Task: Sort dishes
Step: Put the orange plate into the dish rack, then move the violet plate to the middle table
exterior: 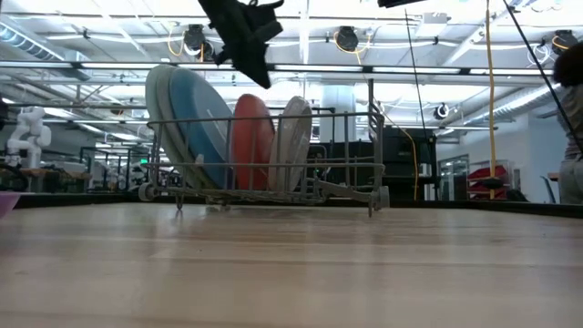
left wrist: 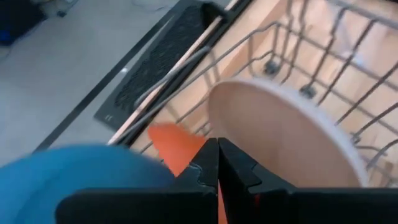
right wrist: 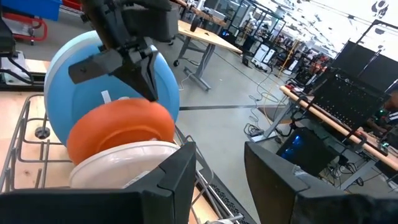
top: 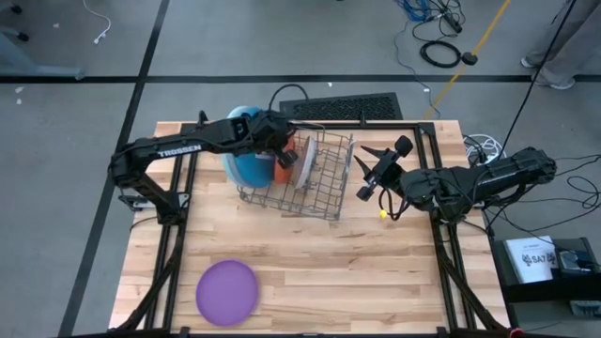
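Note:
A grey wire dish rack (top: 315, 183) stands at the middle of the table's far half. Upright in its slots are large pale grey and light blue plates (exterior: 182, 118), a darker blue plate (top: 252, 167), a smaller orange plate (exterior: 250, 141) and an off-white plate (exterior: 291, 141). A purple plate (top: 227, 289) lies flat near the table's front left. My left gripper (exterior: 258, 73) hangs shut just above the orange plate's top rim (right wrist: 121, 109), apart from it, with nothing between its fingers. My right gripper (top: 362, 175) stands open beside the rack's right end, pointing at the plates.
A black grate (top: 343, 106) lies beyond the table's far edge. A small yellow piece (top: 383, 213) sits under my right arm. The rack's right part (top: 333, 174) holds no plates. Bare wood (top: 357, 272) spreads over the table's near half beside the purple plate.

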Controlling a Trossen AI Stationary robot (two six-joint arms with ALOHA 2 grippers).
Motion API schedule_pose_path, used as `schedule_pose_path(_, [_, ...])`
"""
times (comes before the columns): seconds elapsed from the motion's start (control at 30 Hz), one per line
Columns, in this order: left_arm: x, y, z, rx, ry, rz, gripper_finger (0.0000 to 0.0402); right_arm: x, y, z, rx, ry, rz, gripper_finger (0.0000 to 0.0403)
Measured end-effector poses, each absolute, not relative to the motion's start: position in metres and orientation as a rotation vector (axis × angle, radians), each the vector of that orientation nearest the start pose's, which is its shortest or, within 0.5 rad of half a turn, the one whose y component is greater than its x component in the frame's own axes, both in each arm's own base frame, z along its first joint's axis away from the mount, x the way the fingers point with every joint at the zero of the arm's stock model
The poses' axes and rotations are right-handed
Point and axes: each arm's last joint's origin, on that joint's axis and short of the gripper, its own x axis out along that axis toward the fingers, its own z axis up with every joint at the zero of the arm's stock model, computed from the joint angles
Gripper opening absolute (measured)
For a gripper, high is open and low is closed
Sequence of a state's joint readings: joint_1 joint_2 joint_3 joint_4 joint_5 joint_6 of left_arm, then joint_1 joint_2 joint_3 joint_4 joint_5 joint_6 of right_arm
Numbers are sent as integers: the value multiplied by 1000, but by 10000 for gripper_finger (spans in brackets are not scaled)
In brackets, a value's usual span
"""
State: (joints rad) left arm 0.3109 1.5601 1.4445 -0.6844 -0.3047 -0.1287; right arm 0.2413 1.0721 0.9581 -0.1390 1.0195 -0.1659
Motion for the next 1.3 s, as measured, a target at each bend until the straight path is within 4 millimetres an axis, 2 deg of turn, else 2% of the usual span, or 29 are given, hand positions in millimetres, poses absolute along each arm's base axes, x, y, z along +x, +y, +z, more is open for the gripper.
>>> schedule_pose_path(0.2, [299,112,326,-174,883,731,3,224,28,346,-311,276,-761,132])
schedule_pose_path(0.63, [296,106,335,-120,844,761,3,224,28,346,-312,276,-761,132])
schedule_pose_path(0.87, [278,85,369,-39,705,713,3,224,29,346,-331,285,-745,132])
schedule_pose_path(1.07, [251,59,406,39,555,597,3,229,33,343,-318,285,-586,132])
schedule_pose_path(1.3, [222,36,428,54,454,521,3,246,29,329,-379,359,-566,132])
